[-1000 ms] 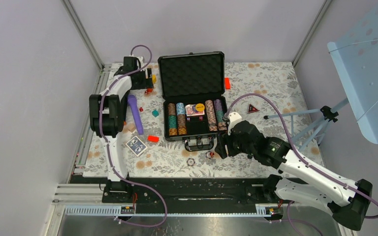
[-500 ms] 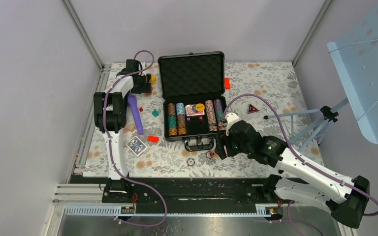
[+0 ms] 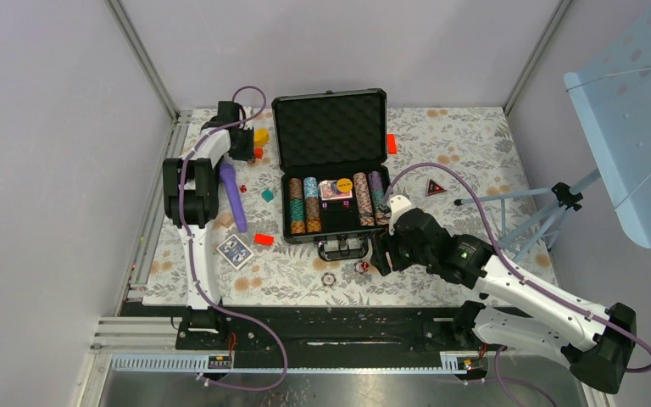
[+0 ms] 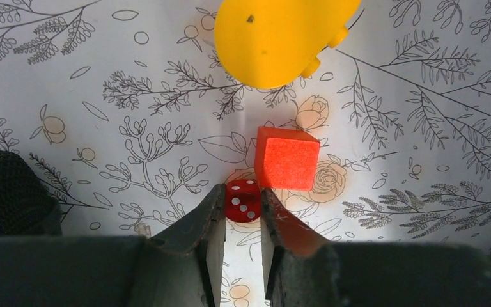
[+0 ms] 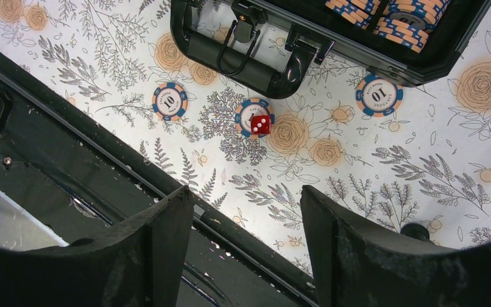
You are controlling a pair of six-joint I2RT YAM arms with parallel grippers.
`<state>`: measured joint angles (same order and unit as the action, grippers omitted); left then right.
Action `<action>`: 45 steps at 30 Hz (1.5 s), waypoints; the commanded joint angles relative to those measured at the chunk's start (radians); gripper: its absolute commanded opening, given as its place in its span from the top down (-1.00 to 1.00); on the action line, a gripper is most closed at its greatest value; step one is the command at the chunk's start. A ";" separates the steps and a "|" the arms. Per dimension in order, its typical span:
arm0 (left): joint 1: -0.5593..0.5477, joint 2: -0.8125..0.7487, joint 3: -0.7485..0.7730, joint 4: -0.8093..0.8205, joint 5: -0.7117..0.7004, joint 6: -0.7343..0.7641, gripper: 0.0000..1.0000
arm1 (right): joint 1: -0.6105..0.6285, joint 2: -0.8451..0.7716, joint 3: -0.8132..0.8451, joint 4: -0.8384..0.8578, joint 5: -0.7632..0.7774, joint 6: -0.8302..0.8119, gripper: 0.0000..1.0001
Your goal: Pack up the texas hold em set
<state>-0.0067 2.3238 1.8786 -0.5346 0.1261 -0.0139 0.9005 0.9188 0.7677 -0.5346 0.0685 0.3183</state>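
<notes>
The black case [image 3: 331,127] lies open at the table's middle, with rows of striped chips [image 3: 305,203] in its lower half. A card deck [image 3: 235,251] lies to its front left. My left gripper [image 4: 242,193] is at the far left, shut on a small red die [image 4: 243,203] that rests on the cloth against a red block [image 4: 287,158]. My right gripper [image 5: 246,201] hangs open over the front edge. Ahead of it lie loose chips [image 5: 169,101] [image 5: 378,94], and another red die [image 5: 260,124] sits on a third chip [image 5: 248,112] near the case handle [image 5: 236,61].
A yellow piece [image 4: 281,38] lies just beyond the red block. A purple club-shaped thing [image 3: 233,195], a teal block [image 3: 267,194] and a red block [image 3: 263,239] lie left of the case. A triangular marker [image 3: 434,187] and a tripod [image 3: 551,203] stand to the right.
My left gripper has moved down and its jaws have closed onto the red die. The right arm has barely moved.
</notes>
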 commanded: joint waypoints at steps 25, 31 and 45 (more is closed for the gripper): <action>-0.151 -0.889 -0.730 0.067 0.027 -0.674 1.00 | 0.006 -0.134 0.007 -0.037 0.059 0.064 -0.39; -0.478 -0.853 -0.644 0.060 -0.164 -0.550 1.00 | 0.006 -0.133 0.007 -0.039 0.076 0.073 -0.39; -0.641 -0.431 -0.313 -0.031 -0.165 -0.470 1.00 | 0.006 -0.180 -0.015 -0.085 0.077 0.096 -0.39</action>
<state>-0.6365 1.8530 1.4887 -0.5270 0.0017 -0.4915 0.9009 0.7597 0.7540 -0.5980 0.1162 0.3996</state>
